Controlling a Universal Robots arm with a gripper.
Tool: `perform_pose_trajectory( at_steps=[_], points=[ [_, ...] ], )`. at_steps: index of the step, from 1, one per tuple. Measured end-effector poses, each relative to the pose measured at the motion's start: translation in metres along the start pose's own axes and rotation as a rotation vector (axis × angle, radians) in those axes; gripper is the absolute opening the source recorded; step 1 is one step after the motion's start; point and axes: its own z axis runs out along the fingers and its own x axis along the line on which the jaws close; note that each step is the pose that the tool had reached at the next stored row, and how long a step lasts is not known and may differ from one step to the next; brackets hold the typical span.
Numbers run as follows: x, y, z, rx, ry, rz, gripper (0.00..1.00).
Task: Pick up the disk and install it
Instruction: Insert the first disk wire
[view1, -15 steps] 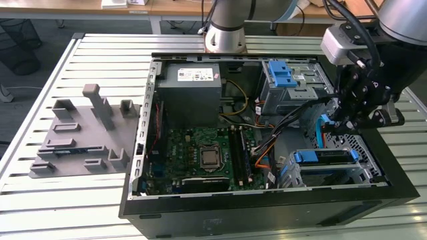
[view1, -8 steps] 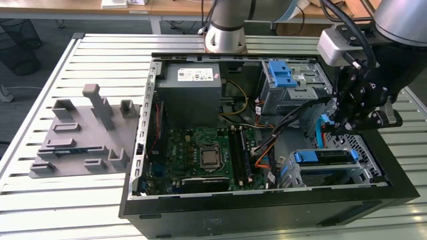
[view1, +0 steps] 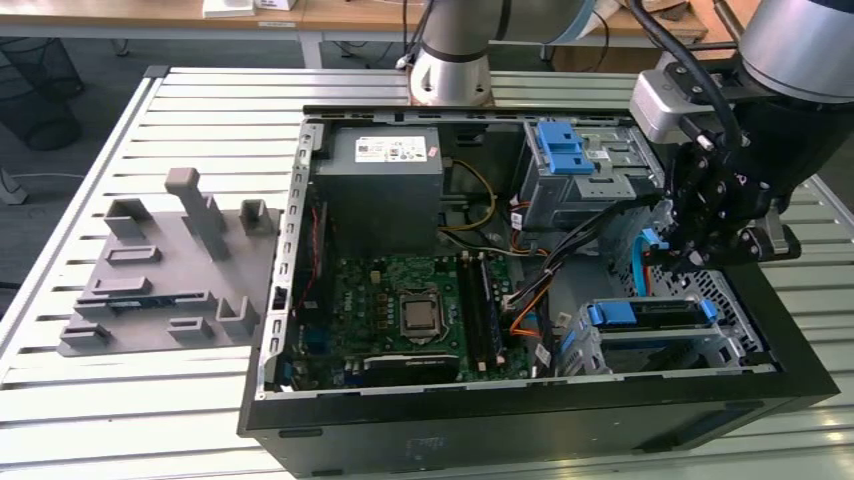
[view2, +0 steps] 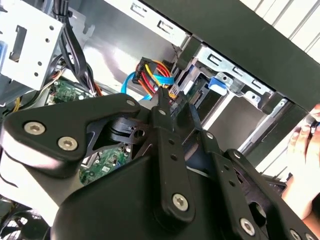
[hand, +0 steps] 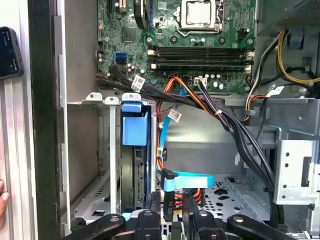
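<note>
The disk (view1: 647, 315) sits in the lower drive bay at the front corner of the open computer case (view1: 534, 415), on the exterior view's right; its blue carrier bracket faces up. In the first wrist view the disk (hand: 134, 150) stands edge-on in the metal bay, blue bracket on top. My gripper (view1: 681, 262) hangs inside the case just beyond that bay. In both wrist views my gripper (hand: 172, 220) (view2: 165, 102) is part open around a black cable connector (hand: 169, 202) with red, yellow and orange wires (view2: 155, 75), beside a light-blue data cable (hand: 187, 180).
An upper drive cage with a blue latch (view1: 561, 150), the grey power supply (view1: 387, 170) and the green motherboard (view1: 414, 300) fill the case. Black cable bundles (hand: 235, 130) cross beside my gripper. A grey parts fixture (view1: 174, 270) lies outside the case. A person's hand (view2: 305, 145) rests by the case wall.
</note>
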Motion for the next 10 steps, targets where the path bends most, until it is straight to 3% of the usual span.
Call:
perform_pose_trajectory(
  at_steps=[2,5,10],
  points=[
    [0.0001,0.0021,0.0004,0.0085,0.0068,0.000,0.31],
    [0.0001,0.0079,0.0004,0.0214,0.0100,0.000,0.31],
    [-0.0004,0.0081,0.0019,0.0225,0.0100,0.000,0.31]
  ],
)
